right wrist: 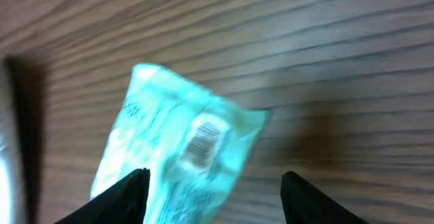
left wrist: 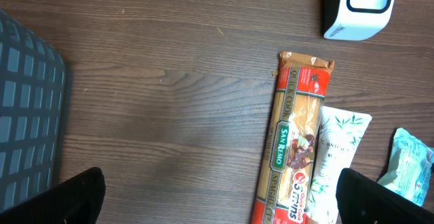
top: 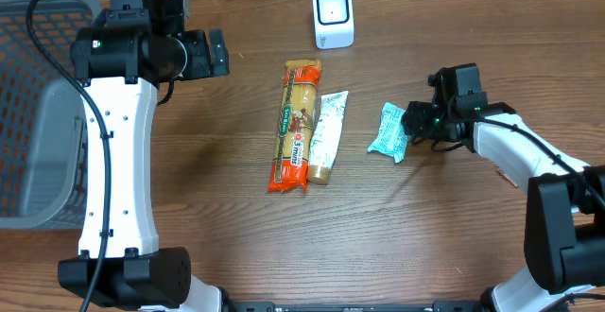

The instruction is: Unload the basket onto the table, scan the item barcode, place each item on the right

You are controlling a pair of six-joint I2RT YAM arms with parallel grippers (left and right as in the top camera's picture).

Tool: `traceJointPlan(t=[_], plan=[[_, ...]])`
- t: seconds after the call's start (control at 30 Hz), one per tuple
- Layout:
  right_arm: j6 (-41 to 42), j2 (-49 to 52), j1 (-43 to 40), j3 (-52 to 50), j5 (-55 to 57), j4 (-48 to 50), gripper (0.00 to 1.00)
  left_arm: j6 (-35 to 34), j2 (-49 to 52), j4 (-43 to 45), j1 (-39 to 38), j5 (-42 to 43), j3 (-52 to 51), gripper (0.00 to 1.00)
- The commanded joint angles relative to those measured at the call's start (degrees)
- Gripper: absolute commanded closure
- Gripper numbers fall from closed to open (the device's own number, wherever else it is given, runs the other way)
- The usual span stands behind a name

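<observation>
Teal packet (right wrist: 152, 132) — barcode (right wrist: 203, 142) up, on worktop (right wrist: 325, 47), right edge at spread fingers (right wrist: 125, 198) of right pincer (right wrist: 213, 183); blurred.

The pasta packet (left wrist: 291, 149) reads "San Remo" and "3 mins".

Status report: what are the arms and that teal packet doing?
Left gripper open, empty. Right gripper open, at right edge of teal packet, barcode up. Pasta pack, tube aside; scanner path clear.

basket (top: 38, 113) far left | pasta pack (top: 296, 126) centre, tube (top: 326, 137) just right of it | pouch (top: 388, 131) further right | scanner (top: 333, 16) behind
</observation>
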Motion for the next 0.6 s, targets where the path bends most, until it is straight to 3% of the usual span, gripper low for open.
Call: traceJointPlan(t=[0.0,0.3,0.57], plan=[[-3.69,0.09,1.18,3.1,-8.96,0.63,0.35,0.85,0.17,0.09,0.15,-0.35,0.02,0.01],[-5.64,0.22,11.08,3.19,-10.12,2.86,0.27,0.85,0.17,0.09,0.13,-0.35,0.02,0.0],[-5.62,3.87,12.26,3.17,-13.44,0.81,0.25,0.85,0.17,0.07,0.2,-0.35,0.02,0.0]])
